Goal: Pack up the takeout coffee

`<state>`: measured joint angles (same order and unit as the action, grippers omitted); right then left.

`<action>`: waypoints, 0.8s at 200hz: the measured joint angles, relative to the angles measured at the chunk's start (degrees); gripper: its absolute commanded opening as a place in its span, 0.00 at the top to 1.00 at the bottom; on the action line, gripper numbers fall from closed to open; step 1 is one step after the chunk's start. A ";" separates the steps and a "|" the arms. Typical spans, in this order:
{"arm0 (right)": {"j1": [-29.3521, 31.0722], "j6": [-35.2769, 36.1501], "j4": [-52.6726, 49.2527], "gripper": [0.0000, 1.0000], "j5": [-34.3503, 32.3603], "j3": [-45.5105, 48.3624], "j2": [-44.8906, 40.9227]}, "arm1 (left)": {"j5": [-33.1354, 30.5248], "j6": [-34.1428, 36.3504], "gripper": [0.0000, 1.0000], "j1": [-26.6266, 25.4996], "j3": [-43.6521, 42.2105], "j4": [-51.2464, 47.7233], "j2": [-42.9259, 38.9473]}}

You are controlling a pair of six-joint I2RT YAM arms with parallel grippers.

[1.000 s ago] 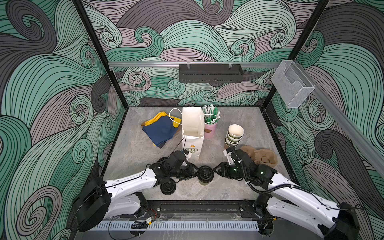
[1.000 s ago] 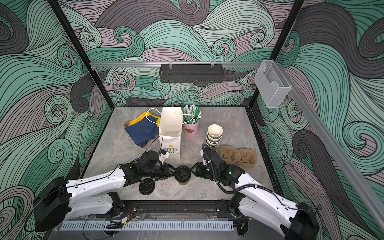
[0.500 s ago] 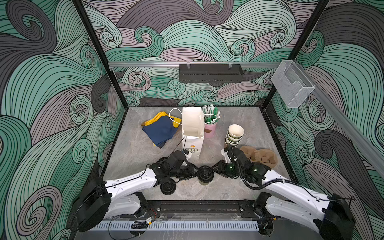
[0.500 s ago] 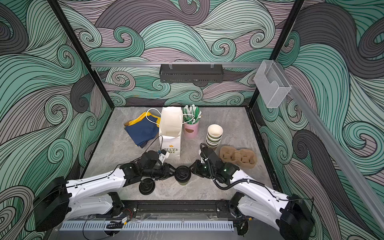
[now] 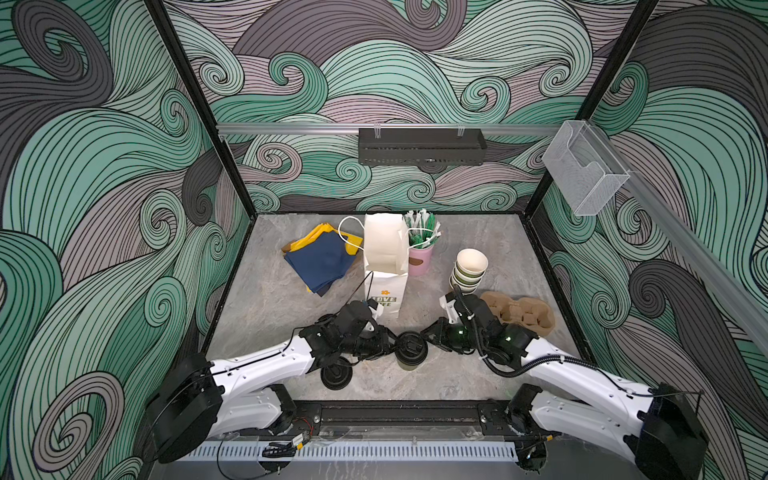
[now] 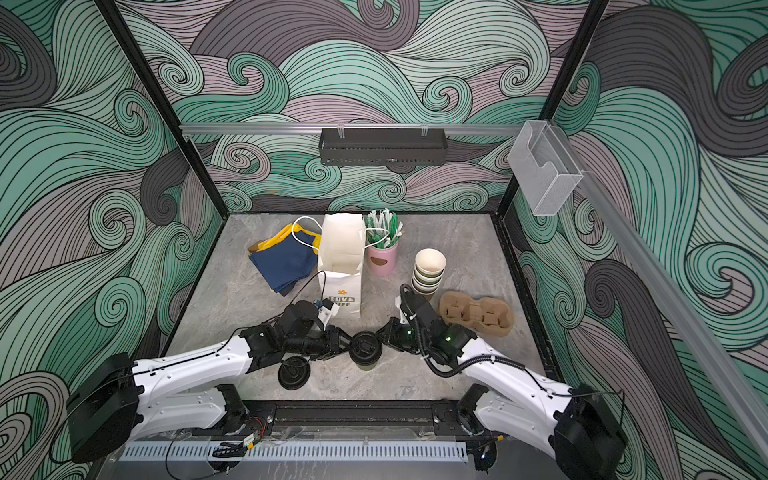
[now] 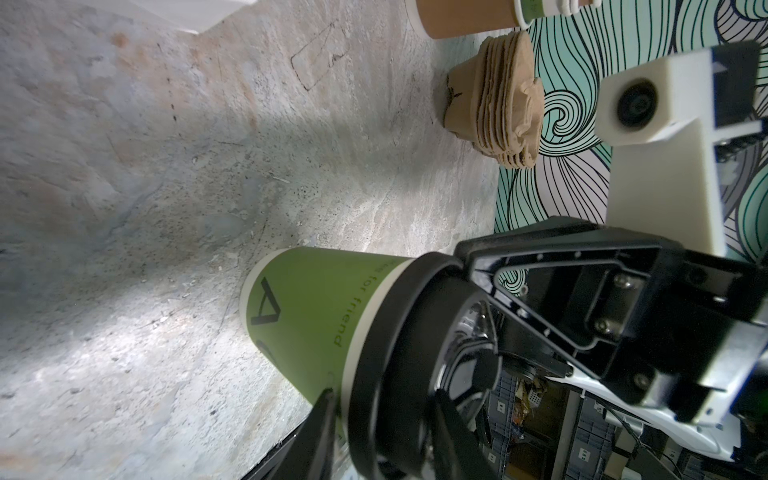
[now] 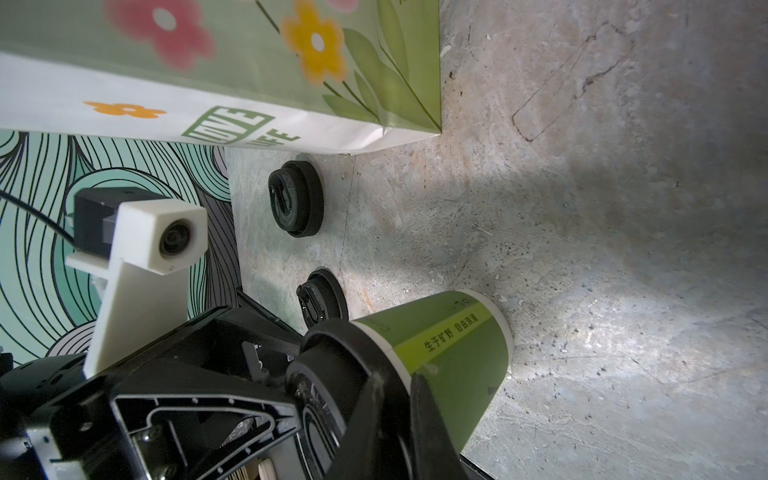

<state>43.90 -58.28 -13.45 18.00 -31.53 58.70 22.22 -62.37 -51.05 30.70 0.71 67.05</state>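
One takeout coffee (image 5: 410, 351) (image 6: 365, 351), an olive-green paper cup with a black sip lid, stands upright near the table's front middle. My left gripper (image 5: 392, 347) (image 7: 384, 415) reaches it from the left and is part open around the lid's rim, one finger (image 7: 320, 436) against the cup wall, the other across the lid top. From the right, my right gripper (image 5: 428, 338) (image 8: 397, 399) is pinched on the opposite side of the same rim, with one finger (image 8: 432, 428) under the lid on the green wall (image 8: 457, 374).
White paper bag (image 5: 384, 266) stands open behind the cup. Loose black lids (image 8: 296, 203) (image 8: 322, 301) lie beside it, one showing under the left arm (image 5: 336, 374). Stacked lidless cups (image 5: 469, 270), brown cup carriers (image 5: 519, 316), pink holder (image 5: 420, 262), blue napkins (image 5: 322, 257).
My right gripper has moved left up to the cup and its fingers have come together on the lid rim. The left gripper and the cup have stayed where they were.
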 measured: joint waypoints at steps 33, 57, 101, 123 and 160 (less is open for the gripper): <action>-0.11 0.48 0.02 0.85 0.22 0.00 0.22 | -0.04 -0.02 0.64 0.00 0.09 -0.15 -0.02; -0.15 0.68 -0.09 0.76 0.31 -0.28 0.55 | -0.13 0.00 0.64 0.00 0.15 -0.35 -0.13; 0.63 4.72 -10.25 0.61 -1.57 -1.75 -5.75 | -0.15 0.07 0.65 -0.17 0.26 -0.66 -0.17; 0.98 7.76 -15.23 0.64 -2.10 -2.95 -11.02 | -0.15 0.07 0.65 -0.17 0.33 -0.61 -0.15; 1.97 12.02 -17.66 0.65 0.66 -1.05 -13.14 | -0.13 0.28 0.65 -0.15 0.68 -1.07 0.04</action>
<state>45.87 -46.26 -31.11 18.65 -32.58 45.56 22.09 -62.08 -51.20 31.38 -0.36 67.09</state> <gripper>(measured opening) 0.349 0.353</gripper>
